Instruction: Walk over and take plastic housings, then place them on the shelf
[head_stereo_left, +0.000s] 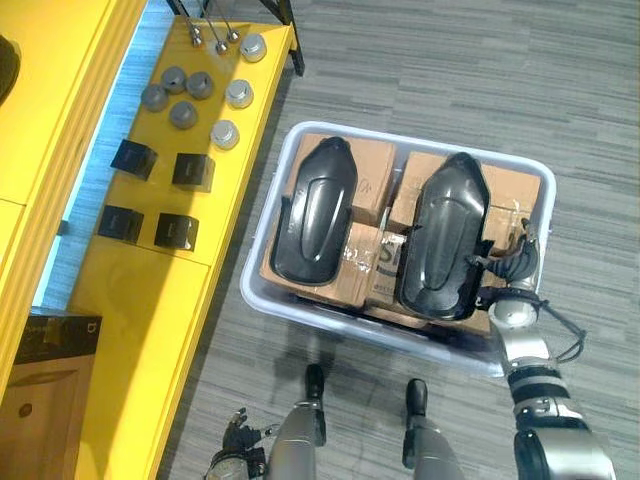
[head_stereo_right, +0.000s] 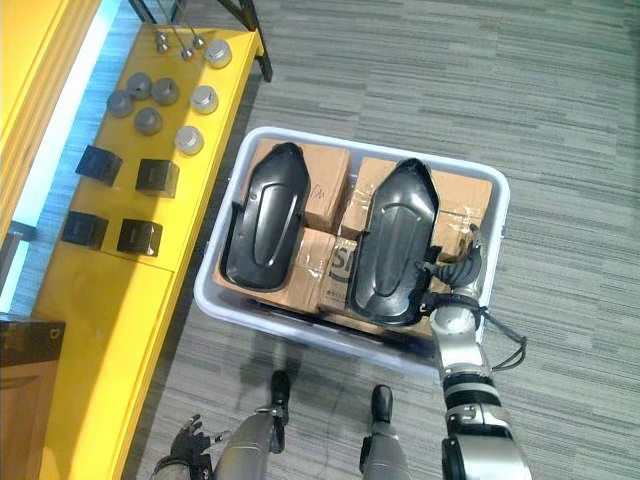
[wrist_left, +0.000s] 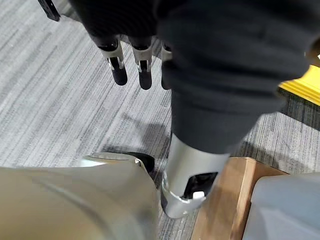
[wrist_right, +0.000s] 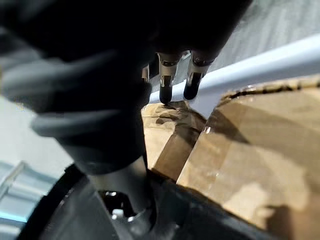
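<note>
I am reporting my right hand (head_stereo_left: 508, 268), fingers straight and gripping nothing, at the 5 o'clock corner of the right housing (head_stereo_left: 445, 235) lying on boxes (head_stereo_left: 372, 180) in the bin (head_stereo_left: 262, 300), left hand (head_stereo_left: 232, 452) hanging slack at 7 o'clock, and I am judging a rim-only pinch here is risking a slip.

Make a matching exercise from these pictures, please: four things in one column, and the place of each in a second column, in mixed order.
Things
1. left black housing
2. grey caps
3. right hand
4. left hand

Places
A. on the yellow shelf
B. low, above the carpet
C. at the near right corner of the crate
D. lying on cardboard boxes in the crate

Pairs: 1-D, 2-A, 3-C, 4-B.
</note>
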